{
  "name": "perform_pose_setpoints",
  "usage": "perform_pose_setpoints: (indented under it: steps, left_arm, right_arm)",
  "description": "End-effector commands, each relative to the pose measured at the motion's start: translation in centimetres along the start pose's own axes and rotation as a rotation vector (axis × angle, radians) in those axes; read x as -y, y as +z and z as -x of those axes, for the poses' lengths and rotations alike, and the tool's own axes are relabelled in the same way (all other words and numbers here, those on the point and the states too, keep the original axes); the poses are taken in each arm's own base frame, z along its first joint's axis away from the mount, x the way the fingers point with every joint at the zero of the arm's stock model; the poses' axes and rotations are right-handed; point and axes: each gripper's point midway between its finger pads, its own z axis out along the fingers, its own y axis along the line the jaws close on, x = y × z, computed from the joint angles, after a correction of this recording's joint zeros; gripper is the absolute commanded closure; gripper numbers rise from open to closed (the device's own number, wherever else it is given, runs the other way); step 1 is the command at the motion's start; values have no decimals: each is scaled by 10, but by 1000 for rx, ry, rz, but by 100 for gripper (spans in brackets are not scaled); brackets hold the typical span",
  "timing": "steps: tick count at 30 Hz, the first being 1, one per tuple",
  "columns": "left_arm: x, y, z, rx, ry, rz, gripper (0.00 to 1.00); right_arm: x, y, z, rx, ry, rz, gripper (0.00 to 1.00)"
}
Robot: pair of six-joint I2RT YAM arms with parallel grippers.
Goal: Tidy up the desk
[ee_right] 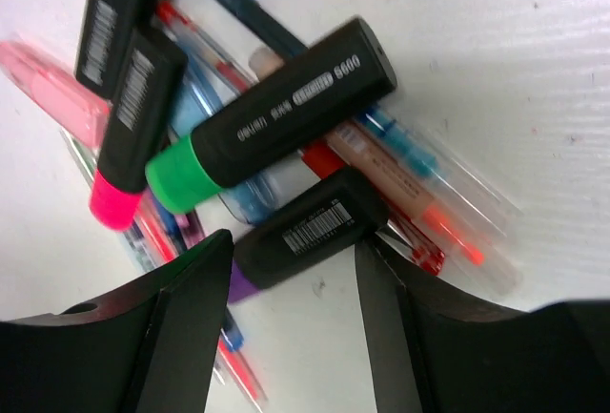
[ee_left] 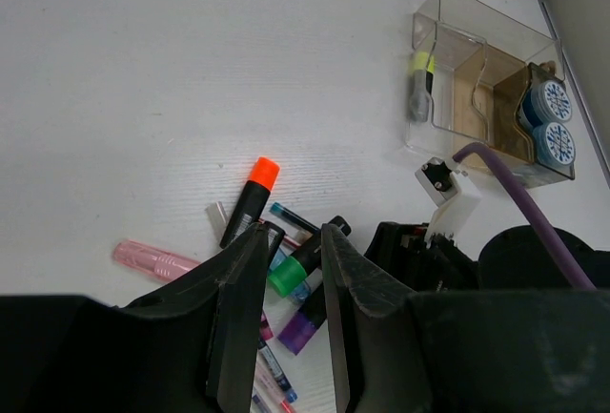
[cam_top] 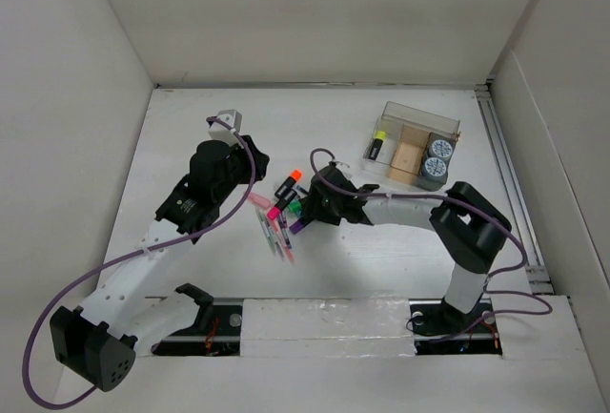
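On the white desk [cam_top: 315, 117], a pile of highlighters and pens [cam_top: 281, 217] lies in the middle. My right gripper [cam_top: 303, 211] is open low over the pile. In the right wrist view its jaws [ee_right: 295, 251] stand either side of a purple-capped highlighter [ee_right: 310, 227]. A green-capped highlighter [ee_right: 276, 122] and a pink-capped one [ee_right: 133, 127] lie just beyond it. My left gripper [cam_top: 255, 160] hovers left of the pile, open and empty [ee_left: 294, 241]. An orange-capped highlighter [ee_left: 250, 198] and a pink pen [ee_left: 152, 260] lie below it.
A clear compartmented organizer [cam_top: 421, 113] stands at the back right. It holds a yellow highlighter [cam_top: 378, 141], a wooden block [cam_top: 408, 157] and two tape rolls [cam_top: 437, 160]. It also shows in the left wrist view [ee_left: 477, 22]. White walls surround the desk.
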Motion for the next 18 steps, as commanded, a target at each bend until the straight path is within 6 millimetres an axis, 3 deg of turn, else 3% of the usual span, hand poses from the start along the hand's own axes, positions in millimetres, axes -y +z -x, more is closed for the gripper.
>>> perform_pose_setpoints:
  steps: [1, 5, 9, 16, 18]
  left_arm:
    - [13, -9, 28, 79, 2, -47, 74]
    - [11, -6, 24, 66, 5, -39, 75]
    - [13, -8, 30, 85, 5, -48, 75]
    - [14, -7, 27, 77, 6, -51, 75]
    - [12, -5, 24, 65, 7, -45, 75]
  right_arm:
    - [-5, 5, 25, 98, 32, -44, 41]
    - [8, 9, 24, 110, 0, -124, 44]
    - [35, 12, 21, 133, -37, -253, 46]
    - [52, 12, 12, 129, -122, -344, 47]
    - [54, 13, 5, 114, -157, -360, 60]
